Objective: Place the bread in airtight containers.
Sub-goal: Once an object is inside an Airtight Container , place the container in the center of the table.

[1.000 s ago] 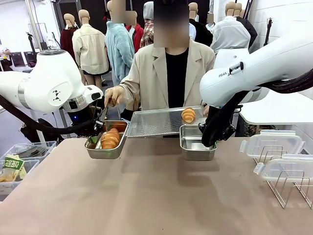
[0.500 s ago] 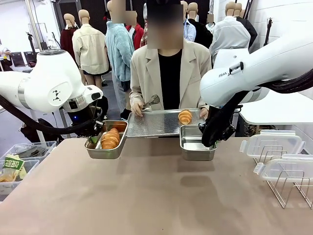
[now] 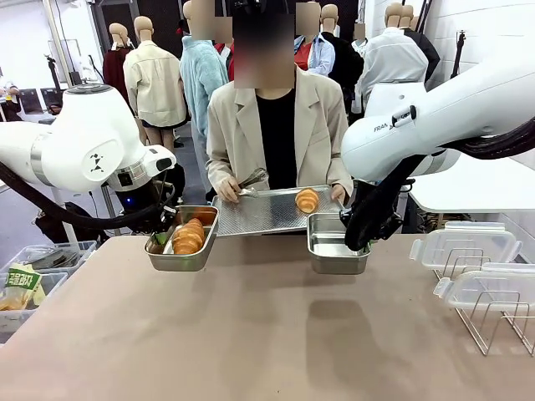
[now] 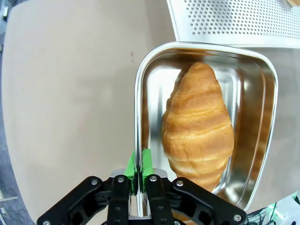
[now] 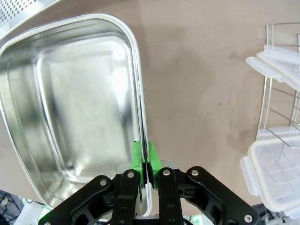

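The first roll (image 4: 199,126) lies lengthwise in the left container (image 4: 157,84), just ahead of my left gripper (image 4: 139,163) and a little to one side. That gripper's jaws are pinched tight on the container's near rim, one green pad inside the wall and one outside. The second roll (image 3: 307,200) is not boxed yet. It sits on the perforated tray (image 3: 259,213), to the left of my right gripper (image 5: 144,157) and off the far-left corner of the right container (image 5: 79,108), which is bare inside. That gripper is likewise clamped on its container's rim, with the steel edge running between the pads.

A second ago the person's tongs (image 3: 251,177) were down over the left container, close to my left gripper. Now they are lifted back and held at the end of the tray nearest that gripper. The person (image 3: 267,134) has shifted toward my left side, and the tray and its roll have slid the same way. The roll now sits off the far-left corner of the right container rather than beyond its far edge. Both grippers and both containers have stayed put.

My grippers hold both containers above a plain brown table (image 3: 251,334). Out to the side of my right gripper, well apart, translucent lids (image 3: 464,244) rest in a wire rack (image 3: 493,322). Past my left arm, off the table's edge, a bin (image 3: 38,267) holds packets.
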Controlling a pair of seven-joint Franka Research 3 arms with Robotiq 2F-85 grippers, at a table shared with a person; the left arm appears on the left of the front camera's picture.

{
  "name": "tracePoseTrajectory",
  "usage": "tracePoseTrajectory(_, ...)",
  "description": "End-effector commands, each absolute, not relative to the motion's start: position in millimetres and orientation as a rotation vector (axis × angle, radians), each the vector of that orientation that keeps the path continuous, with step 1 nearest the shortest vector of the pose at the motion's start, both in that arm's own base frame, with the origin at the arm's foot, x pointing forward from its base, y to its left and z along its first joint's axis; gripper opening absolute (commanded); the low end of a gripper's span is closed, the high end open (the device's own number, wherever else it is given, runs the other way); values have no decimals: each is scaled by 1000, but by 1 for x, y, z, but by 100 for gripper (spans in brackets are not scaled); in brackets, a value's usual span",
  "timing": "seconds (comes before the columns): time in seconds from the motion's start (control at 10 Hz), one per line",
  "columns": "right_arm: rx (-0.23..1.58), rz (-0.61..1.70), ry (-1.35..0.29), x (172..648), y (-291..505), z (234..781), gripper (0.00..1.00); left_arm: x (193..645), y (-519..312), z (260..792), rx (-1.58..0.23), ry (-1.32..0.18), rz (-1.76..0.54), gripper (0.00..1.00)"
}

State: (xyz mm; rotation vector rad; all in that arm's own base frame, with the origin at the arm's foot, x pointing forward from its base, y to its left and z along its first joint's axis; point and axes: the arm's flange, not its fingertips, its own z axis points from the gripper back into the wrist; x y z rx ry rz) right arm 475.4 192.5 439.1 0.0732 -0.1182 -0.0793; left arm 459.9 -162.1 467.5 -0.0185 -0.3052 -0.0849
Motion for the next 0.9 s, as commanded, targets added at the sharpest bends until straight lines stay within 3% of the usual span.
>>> tracePoseTrajectory(0.0,65,-87,-135,472,192,440,0,461,-161,471,-3,-316,-97,0)
tracePoseTrajectory(0.8,65,-87,-135,472,192,440,0,460,-162,467,-18,-305,-85,0)
